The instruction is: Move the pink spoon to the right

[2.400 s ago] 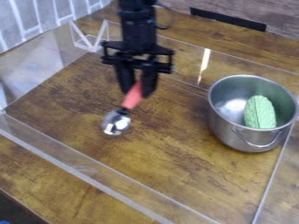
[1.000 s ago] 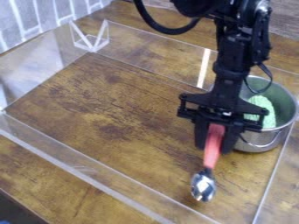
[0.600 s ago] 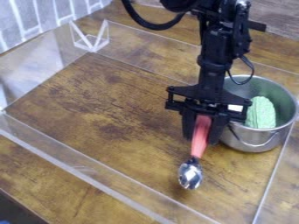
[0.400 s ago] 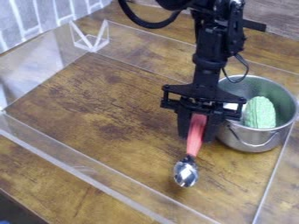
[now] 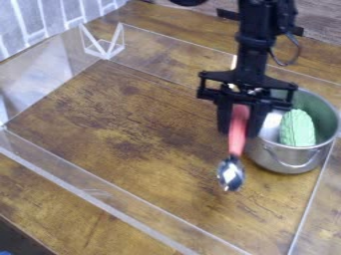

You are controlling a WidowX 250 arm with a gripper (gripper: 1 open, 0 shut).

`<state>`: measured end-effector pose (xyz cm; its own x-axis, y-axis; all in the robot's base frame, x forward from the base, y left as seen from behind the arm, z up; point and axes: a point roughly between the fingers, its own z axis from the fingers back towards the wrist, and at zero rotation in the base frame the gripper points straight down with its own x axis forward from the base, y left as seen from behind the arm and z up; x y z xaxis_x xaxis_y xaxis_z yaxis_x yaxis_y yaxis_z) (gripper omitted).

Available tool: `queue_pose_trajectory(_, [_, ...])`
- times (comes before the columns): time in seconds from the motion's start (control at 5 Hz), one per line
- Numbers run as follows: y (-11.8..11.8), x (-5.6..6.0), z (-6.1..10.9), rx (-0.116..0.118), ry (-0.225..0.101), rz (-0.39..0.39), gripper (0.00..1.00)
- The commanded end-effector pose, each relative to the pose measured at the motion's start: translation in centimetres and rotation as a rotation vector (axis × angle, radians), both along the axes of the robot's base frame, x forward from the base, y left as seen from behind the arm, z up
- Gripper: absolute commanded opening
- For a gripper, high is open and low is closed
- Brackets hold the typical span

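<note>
The pink spoon (image 5: pixel 236 139) hangs nearly upright, its pinkish-red handle pinched at the top and its silver bowl (image 5: pixel 232 178) just above or touching the wooden table at right of centre. My black gripper (image 5: pixel 240 104) is shut on the top of the handle, reaching down from the upper right, right beside the steel pot's left rim.
A steel pot (image 5: pixel 294 157) holding a green ridged object (image 5: pixel 294 128) stands at the right edge. Clear acrylic walls (image 5: pixel 80 189) border the wooden table (image 5: pixel 120 110), with a clear folded stand (image 5: pixel 100 40) at the back left.
The gripper carried the spoon from the table's left-centre to the right. In the last half second it shifted slightly right and back, closer to the pot, spoon still gripped.
</note>
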<state>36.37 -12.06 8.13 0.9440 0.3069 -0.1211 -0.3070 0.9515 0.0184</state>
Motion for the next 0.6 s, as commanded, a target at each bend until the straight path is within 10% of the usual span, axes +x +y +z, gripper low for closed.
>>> queue_pose_trajectory(0.0, [0.1, -0.6, 0.6, -0.027, -0.037, -0.029, 0.00])
queue_pose_trajectory(0.4, [1.1, -1.5, -0.9, -0.048, -0.038, 0.050, 0.00])
